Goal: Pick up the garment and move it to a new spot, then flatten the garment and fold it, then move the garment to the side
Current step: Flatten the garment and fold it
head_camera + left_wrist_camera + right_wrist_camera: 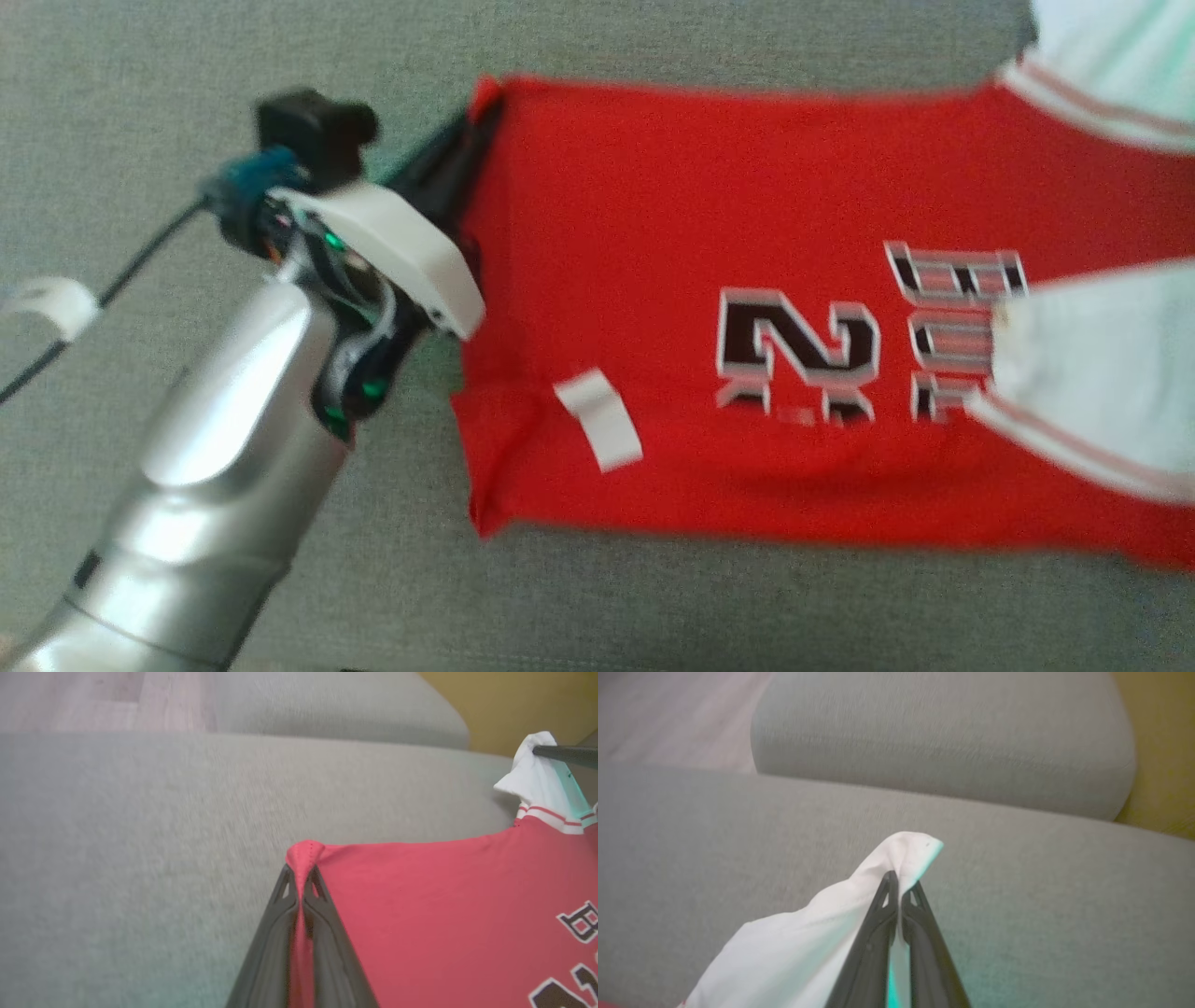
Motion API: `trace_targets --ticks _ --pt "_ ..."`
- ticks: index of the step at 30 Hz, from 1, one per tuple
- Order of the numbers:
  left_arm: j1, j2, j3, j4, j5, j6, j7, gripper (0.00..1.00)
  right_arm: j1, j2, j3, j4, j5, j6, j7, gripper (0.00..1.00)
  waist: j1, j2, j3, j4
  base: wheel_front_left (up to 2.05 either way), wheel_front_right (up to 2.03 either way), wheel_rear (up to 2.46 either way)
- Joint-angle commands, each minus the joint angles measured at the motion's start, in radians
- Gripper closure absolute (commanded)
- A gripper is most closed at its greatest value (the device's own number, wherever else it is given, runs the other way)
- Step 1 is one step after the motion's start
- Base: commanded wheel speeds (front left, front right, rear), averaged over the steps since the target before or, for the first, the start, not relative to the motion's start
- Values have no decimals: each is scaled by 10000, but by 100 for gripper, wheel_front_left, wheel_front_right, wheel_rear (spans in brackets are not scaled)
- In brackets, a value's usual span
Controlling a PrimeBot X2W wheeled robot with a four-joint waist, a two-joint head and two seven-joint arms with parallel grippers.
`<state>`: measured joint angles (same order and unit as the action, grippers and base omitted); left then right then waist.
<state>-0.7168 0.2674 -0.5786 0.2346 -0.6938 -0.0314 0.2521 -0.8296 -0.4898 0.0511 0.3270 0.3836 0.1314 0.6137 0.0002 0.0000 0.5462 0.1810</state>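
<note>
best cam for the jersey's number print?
Head view: the number print shows in part, with a whole 2, on the red jersey, if blurred. Left wrist view catches just a cut-off piece at its lower right corner. Right wrist view looks at the white sleeve instead.

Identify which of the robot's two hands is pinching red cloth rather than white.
The left hand: it pinches a red corner, while the right hand pinches a white sleeve.

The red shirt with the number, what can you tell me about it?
The red sports jersey of thin knit cloth has white sleeves with red-striped trim, black-and-white lettering and a 2, and a white label near its hem. It lies spread on the grey fabric cushion. The left gripper pinches a hem corner; the right gripper pinches a white sleeve tip.
</note>
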Motion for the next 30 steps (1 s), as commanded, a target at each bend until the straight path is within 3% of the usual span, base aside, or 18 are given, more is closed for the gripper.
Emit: trace_targets --ticks 1,8,12,21,29,30 --pt "-515 330 700 -286 13 167 -307 100 -473 68 -207 -303 -81 -7 -312 100 -2 0 -102 -60 0 0 0" --pt "-93 419 1122 -839 -420 233 -650 100 -335 254 -734 -512 373 -7 -704 100 -2 0 -568 -338 0 0 0" --pt "687 578 1155 -1131 -624 262 -730 100 1022 192 -653 -1121 723 -7 -604 100 -2 0 -945 -620 0 0 0" --pt "3333 1153 1595 -2335 -1151 607 -1361 100 5034 839 -810 -3625 1316 -7 -361 100 -2 0 -1798 -1314 0 0 0" --pt "4925 1457 1591 -2966 -1158 1005 -1574 100 6750 1300 -634 -4185 1138 -7 6 100 -2 0 -2114 -1663 0 0 0" --pt "5051 1495 1582 -2966 -1047 1100 -1650 100 6824 1338 -618 -4189 1099 -7 26 83 -2 0 -2132 -1688 0 0 0"
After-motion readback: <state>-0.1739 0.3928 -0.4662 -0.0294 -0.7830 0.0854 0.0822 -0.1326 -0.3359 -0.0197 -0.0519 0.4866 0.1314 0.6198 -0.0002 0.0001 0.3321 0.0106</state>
